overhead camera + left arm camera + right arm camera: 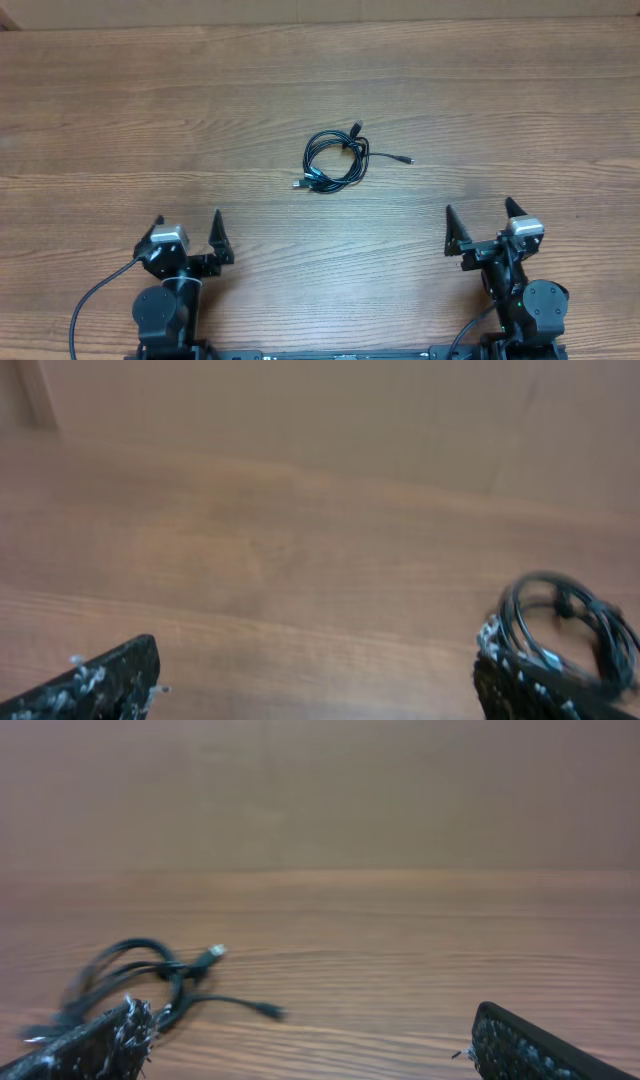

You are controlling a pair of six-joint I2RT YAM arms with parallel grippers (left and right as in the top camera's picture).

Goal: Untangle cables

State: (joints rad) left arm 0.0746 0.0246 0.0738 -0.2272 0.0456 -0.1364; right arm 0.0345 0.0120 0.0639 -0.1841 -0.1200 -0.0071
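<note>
While both pairs of jaws stand spread and empty, one coiled bundle of cables [335, 160] lies on the table [110, 110].

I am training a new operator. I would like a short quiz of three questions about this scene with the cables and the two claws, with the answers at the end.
1. True or false: the left claw is shut on the cables.
2. Where do the cables lie? A) in one loose bundle on the table, ahead of both arms and touched by neither; B) in two separate piles; C) hanging over the table edge.
3. Fill the gap: the right claw stands ___ and holds nothing.
Key: 1 false; 2 A; 3 open.
</note>
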